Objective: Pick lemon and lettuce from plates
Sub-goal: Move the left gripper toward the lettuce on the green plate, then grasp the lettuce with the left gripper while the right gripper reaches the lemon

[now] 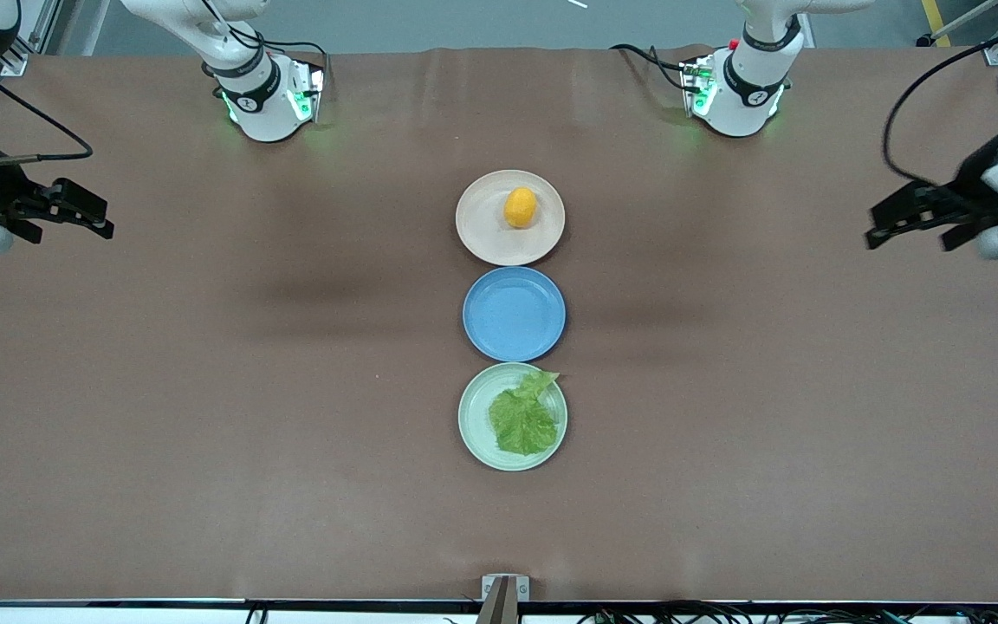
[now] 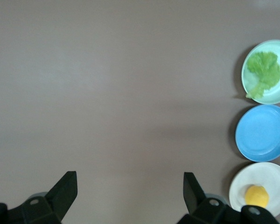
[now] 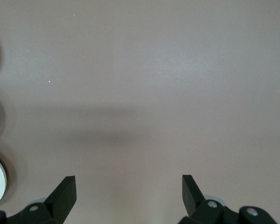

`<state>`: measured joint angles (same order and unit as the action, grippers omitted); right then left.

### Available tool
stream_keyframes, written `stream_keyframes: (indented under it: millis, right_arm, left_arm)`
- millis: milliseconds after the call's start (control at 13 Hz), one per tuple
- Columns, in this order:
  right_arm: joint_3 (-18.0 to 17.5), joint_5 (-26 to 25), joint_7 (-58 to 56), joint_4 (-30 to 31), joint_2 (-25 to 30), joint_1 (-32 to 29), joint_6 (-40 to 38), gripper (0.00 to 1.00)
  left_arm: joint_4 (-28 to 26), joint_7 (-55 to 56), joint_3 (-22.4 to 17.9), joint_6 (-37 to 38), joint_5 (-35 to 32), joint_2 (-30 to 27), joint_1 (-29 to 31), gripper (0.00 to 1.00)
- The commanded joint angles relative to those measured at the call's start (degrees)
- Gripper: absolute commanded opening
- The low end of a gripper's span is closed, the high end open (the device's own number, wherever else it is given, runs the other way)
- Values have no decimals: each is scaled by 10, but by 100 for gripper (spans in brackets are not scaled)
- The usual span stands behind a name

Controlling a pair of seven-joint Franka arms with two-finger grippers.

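Note:
The orange-yellow lemon (image 1: 520, 208) lies on the beige-pink plate (image 1: 482, 230), the plate farthest from the front camera. The green lettuce (image 1: 523, 416) lies flat on the mint plate (image 1: 473, 425), the nearest one. My left gripper (image 1: 871, 230) hovers open and empty over bare table at the left arm's end. My right gripper (image 1: 107, 221) hovers open and empty over the right arm's end. The left wrist view shows its open gripper (image 2: 130, 179), the lemon (image 2: 257, 196), the lettuce (image 2: 265, 72) and both plates (image 2: 270, 175) (image 2: 277, 95). The right wrist view shows its open gripper (image 3: 129, 183) over bare cloth.
An empty blue plate (image 1: 514, 314) sits between the two task plates, also in the left wrist view (image 2: 262, 133). The three plates form a line down the table's middle. Brown cloth covers the table. The arm bases (image 1: 269, 95) (image 1: 737, 91) stand at the edge farthest from the front camera.

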<state>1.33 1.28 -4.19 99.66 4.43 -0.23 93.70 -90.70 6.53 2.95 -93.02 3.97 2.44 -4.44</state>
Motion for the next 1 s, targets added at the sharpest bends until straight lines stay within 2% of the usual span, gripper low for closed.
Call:
stream_keyframes:
  millis: [0,385,615,923]
  right_arm:
    - [2,-2,1,17,15,2,11,100]
    - [2,-7,0,18,15,1,11,100]
    - [2,-7,0,17,15,1,10,100]
    - [1,-7,0,11,13,1,4,100]
  left_arm:
    - [12,73,30,-1,2,66,-36,100]
    - [28,247,36,-115,2,183,-133,100]
    - [81,347,36,-191,2,277,-179,100]
    - [136,505,35,-363,2,382,-224,100]
